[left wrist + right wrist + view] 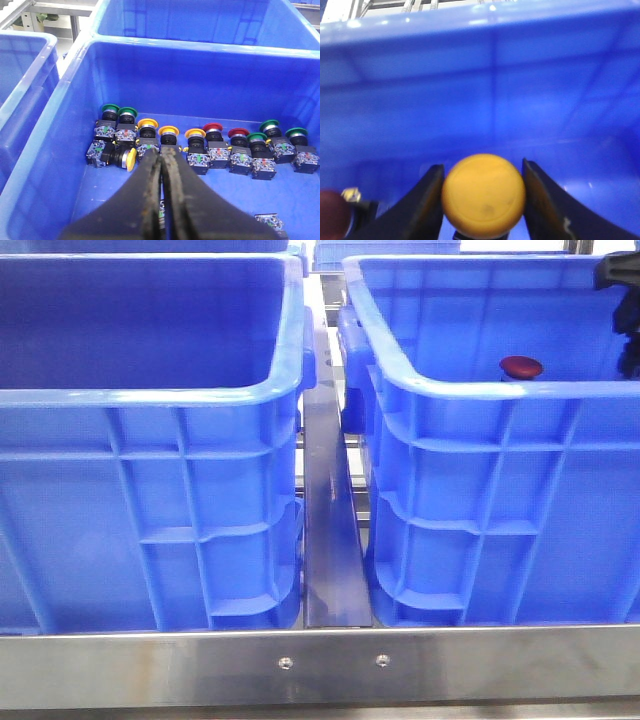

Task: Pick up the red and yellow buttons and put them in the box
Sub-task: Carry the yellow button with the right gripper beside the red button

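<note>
In the front view two large blue ribbed plastic crates stand side by side on a steel frame, the left crate (150, 490) and the right crate (500, 500), with a narrow metal rail (330, 540) between them. A small dark red domed push button (521, 366) shows just above the near rim of the right crate, at about 2 o'clock from the middle of the picture. A black part of an arm (622, 280) appears at the 2 o'clock edge.

The right gripper (482, 200) holds a yellow-orange domed push button (483, 195): its two black fingers (422, 205) press on both sides of the round cap, inside a blue crate. Another dark red cap (332, 215), blurred, lies at 9 o'clock from the yellow one.

The left gripper (161, 165) has its two black fingers (150, 200) pressed together with nothing between them. It hangs over a blue crate (60, 125) where a row of buttons lies on the floor: green-capped ones (110, 108), yellow-capped ones (148, 123) and red-capped ones (212, 127). One yellow button (131, 159) lies on its side, at 9 o'clock from the fingertips, very near to them.
</note>
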Robot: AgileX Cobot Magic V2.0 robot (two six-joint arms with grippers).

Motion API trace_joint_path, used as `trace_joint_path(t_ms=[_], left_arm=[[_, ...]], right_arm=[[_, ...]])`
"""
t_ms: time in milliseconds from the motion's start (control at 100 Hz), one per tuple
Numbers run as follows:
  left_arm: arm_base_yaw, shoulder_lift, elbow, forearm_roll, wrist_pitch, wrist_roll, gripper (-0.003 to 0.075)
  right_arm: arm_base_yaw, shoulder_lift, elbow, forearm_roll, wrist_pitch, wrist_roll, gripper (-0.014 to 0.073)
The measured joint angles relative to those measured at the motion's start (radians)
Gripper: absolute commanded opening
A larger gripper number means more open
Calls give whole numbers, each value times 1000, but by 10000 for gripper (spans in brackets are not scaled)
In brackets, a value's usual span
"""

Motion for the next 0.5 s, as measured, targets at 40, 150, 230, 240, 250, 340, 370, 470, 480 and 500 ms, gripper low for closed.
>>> trace_joint_path(t_ms=[40, 150, 230, 240, 250, 340, 370, 470, 480, 500], left_arm=[[0, 0, 0, 0, 0, 0, -19], [0, 0, 0, 0, 0, 0, -19], [0, 0, 0, 0, 0, 0, -19], [0, 0, 0, 0, 0, 0, -19], [0, 0, 0, 0, 0, 0, -19], [0, 0, 0, 0, 0, 0, -19], [0, 0, 0, 0, 0, 0, -19], [0, 0, 0, 0, 0, 0, -19], [0, 0, 0, 0, 0, 0, -19], [0, 0, 0, 0, 0, 0, -19]], right_arm=[[0, 15, -15, 0, 0, 0, 157], [0, 57, -49, 0, -2, 0, 157], [0, 82, -64, 0, -5, 0, 157], [0, 86, -64, 0, -8, 0, 157], [0, 88, -67, 0, -7, 0, 157], [0, 110, -73, 0, -22, 0, 157], [0, 117, -73, 0, -26, 0, 157], [0, 145, -74, 0, -32, 0, 157], [0, 147, -74, 0, -32, 0, 157], [0, 152, -76, 0, -32, 0, 157]])
